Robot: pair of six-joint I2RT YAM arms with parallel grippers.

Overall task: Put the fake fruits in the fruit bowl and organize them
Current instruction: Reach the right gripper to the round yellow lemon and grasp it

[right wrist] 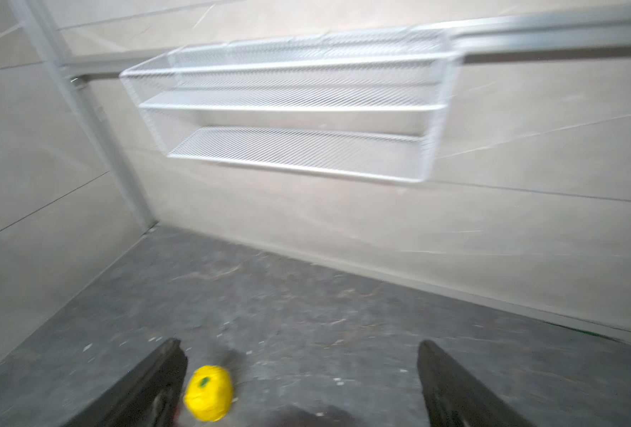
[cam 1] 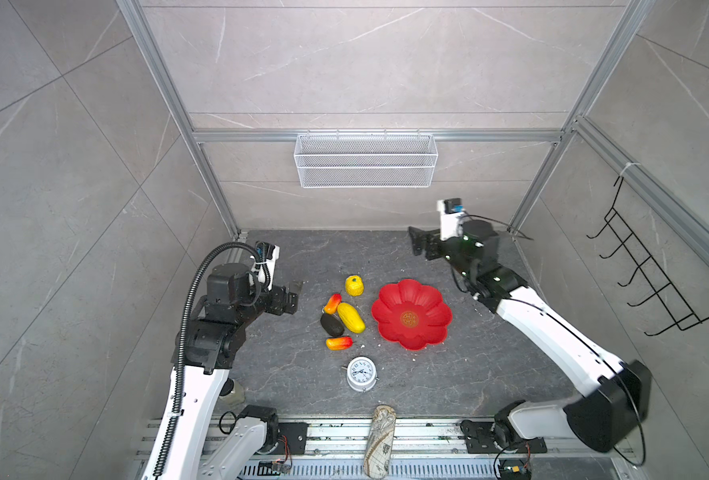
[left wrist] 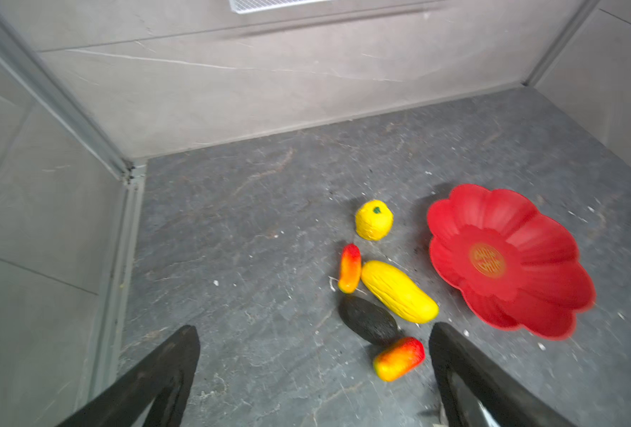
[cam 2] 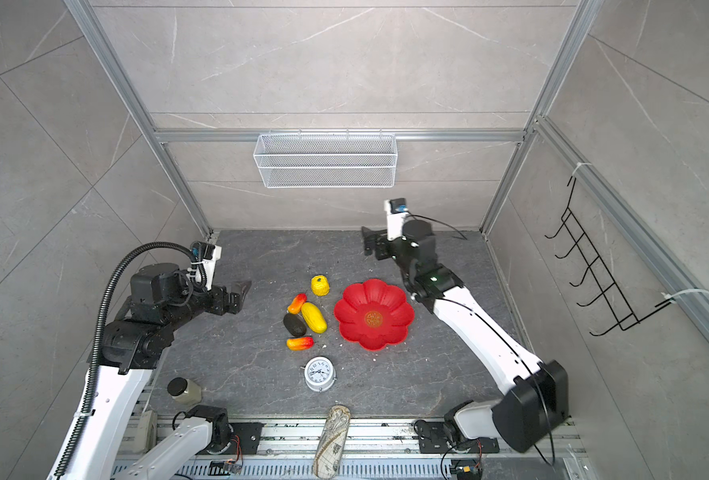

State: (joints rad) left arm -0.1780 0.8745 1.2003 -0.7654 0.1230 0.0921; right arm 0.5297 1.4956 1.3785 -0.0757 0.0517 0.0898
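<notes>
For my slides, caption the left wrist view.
Open left gripper facing five fake fruits lying beside the empty red fruit bowl.

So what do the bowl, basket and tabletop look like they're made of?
Bowl: likely moulded plastic, since it is a uniform red with a soft sheen and crisp petal ribs.
Basket: white-coated wire mesh with a see-through grid, probably metal.
Tabletop: dark grey, veined and matte. It could be stone or a stone-look laminate; can't tell which.

Five fruits [cam 1: 350, 317] (two orange-red), one bowl [cam 1: 427, 301], one clock [cam 1: 361, 373]
</notes>
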